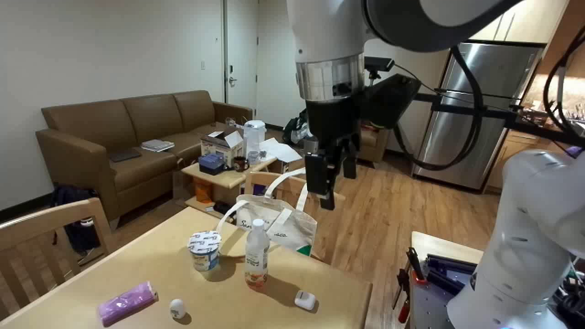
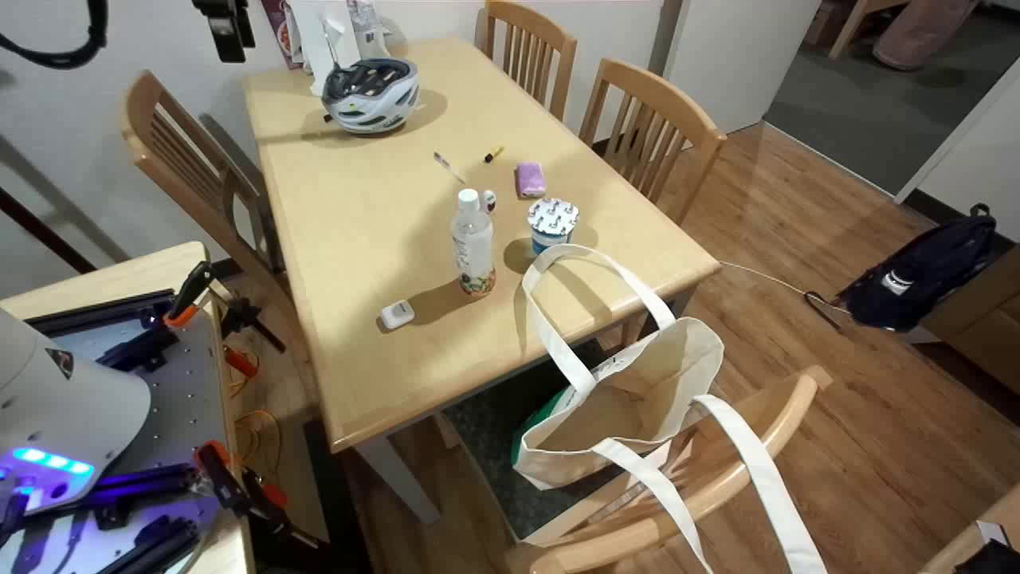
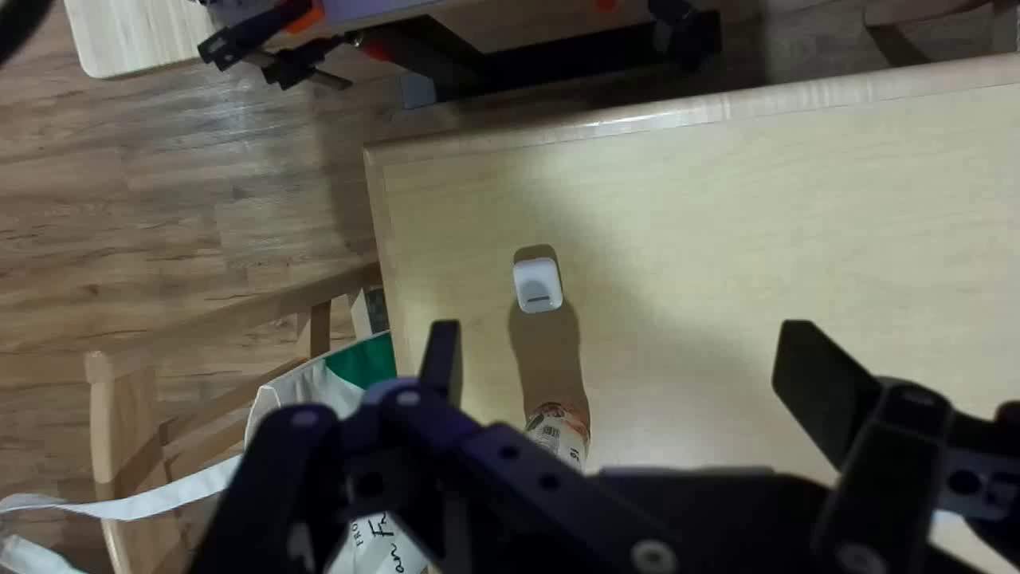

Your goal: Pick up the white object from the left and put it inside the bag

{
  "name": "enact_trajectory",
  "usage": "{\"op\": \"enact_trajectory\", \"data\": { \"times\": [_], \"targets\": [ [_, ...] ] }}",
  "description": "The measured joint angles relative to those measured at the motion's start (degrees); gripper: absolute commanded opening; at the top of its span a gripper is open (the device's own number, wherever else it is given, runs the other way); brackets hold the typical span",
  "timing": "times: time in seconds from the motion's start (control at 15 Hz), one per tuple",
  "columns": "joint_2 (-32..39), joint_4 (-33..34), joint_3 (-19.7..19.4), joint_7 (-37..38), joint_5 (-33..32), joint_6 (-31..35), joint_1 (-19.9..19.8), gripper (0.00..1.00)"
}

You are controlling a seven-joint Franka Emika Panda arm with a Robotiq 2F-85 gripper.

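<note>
1. hanging well above the table (image 1: 224, 301), the gripper (image 3: 623, 351) has its fingers (image 3: 443, 359) spread wide apart, the tabletop showing in the gap in the wrist view.
2. in an exterior view, the white object (image 1: 177, 309), small and roundish, rests on the table at 8 o'clock from the clear bottle (image 1: 257, 260), well apart from the gripper.
3. there, the purple packet (image 1: 128, 302) lies near the white object, at 9 o'clock from it and not touching, one end pointing to 2 o'clock.
4. the white-and-blue cup (image 1: 204, 251) stands upright at 9 o'clock from the bottle; the flat white block (image 1: 305, 300) lies between 4 and 5 o'clock from that bottle.
5. in an exterior view, the bag (image 2: 625, 410) sits on a chair (image 2: 598, 548) by the table's end, mouth upward, between 4 and 5 o'clock from the bottle, one loop handle (image 2: 559, 343) reaching over the table.
6. in the wrist view, the flat white block lies at 12 o'clock from the bottle, whose upper part the gripper covers; the bag is at 8 o'clock from the block.
7. in an exterior view, a helmet (image 2: 370, 108) rests on the table at 11 o'clock from the bottle, a marker (image 2: 493, 155) at 12 o'clock.
</note>
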Motion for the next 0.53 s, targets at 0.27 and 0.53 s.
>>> {"op": "enact_trajectory", "data": {
  "times": [0.27,0.53],
  "targets": [
    [0.0,0.0,0.0,0.0,0.0,0.0,0.0,1.0],
    [0.1,0.0,-0.6,-0.1,0.0,3.5,0.9,1.0]
  ]
}}
